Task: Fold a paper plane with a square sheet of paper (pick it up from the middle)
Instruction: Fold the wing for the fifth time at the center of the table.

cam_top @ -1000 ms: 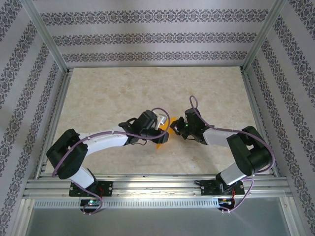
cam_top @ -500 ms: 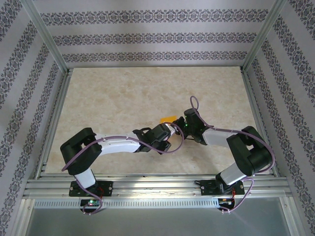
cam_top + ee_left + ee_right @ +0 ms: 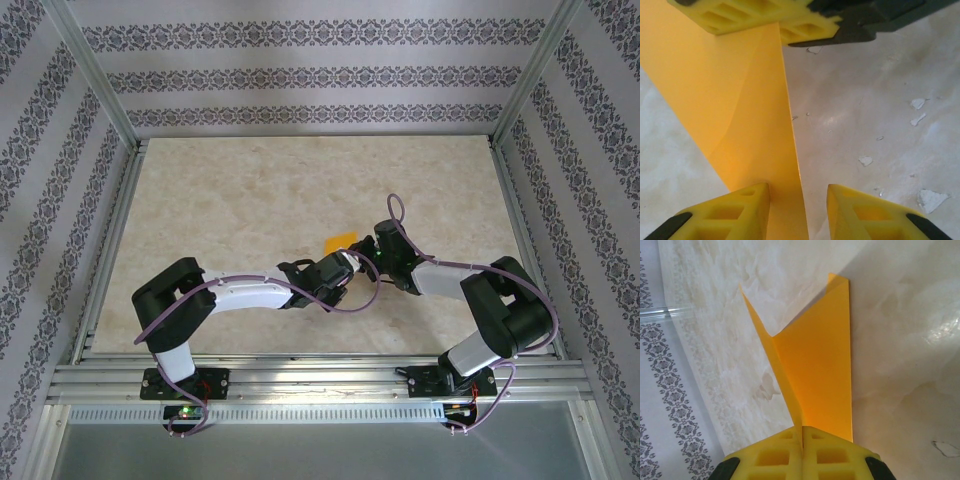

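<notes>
One beige marble-patterned table (image 3: 220, 200) lies beneath the left arm (image 3: 250, 290) and the right arm (image 3: 450, 275), whose wrists meet near its middle. The folded sheet of thin bright orange paper (image 3: 815, 370) is held there above the surface, one end clamped in the right tool (image 3: 802, 435), whose yellow fingers are pressed together on it. The left tool (image 3: 797, 192) straddles the opposite end with its fingers apart, one touching the paper.

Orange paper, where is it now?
Mid-table in the top view, the orange paper is pinched in the right gripper's shut jaws, reaching between the left gripper's open jaws.
</notes>
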{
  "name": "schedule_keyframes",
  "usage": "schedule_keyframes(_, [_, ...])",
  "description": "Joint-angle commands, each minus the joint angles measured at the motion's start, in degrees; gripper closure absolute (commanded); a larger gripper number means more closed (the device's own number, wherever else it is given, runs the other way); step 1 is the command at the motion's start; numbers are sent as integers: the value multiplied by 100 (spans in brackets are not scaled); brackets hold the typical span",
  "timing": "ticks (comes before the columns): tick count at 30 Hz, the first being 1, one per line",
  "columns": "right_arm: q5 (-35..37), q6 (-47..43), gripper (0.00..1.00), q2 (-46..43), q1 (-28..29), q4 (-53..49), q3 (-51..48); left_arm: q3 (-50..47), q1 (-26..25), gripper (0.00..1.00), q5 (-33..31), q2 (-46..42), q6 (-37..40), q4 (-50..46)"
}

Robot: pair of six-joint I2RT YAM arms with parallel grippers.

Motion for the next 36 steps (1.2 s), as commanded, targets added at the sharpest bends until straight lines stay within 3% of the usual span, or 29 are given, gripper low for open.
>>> schedule_keyframes(1, [-35, 53, 98, 24, 49, 108, -9, 111, -75, 68, -241, 32, 200, -266])
schedule_keyframes(13, [-55, 38, 94, -55, 40, 100, -52, 112, -71, 87, -483, -44, 184, -293])
schedule_keyframes(19, [-18, -264, 76, -313, -29, -257, 29, 4, -75, 96, -567, -108, -15, -218])
schedule_keyframes(24, [263, -1144, 61, -1000, -289, -1402, 193, -86, -12, 100, -395, -173, -364, -91])
schedule_keyframes(27, [633, -1835, 52, -1645, -448, -1967, 147, -282, 110, 100, 46, -310, -624, 181])
schedule_keyframes(33, [1169, -2863, 39, -2927, -736, -2442, -184, -852, 683, 100, 1798, -546, -1232, 1217])
schedule_keyframes(36, [837, -3138, 14, -3325, -940, -2102, -459, -1122, 973, 100, 2603, -501, -1627, 1889])
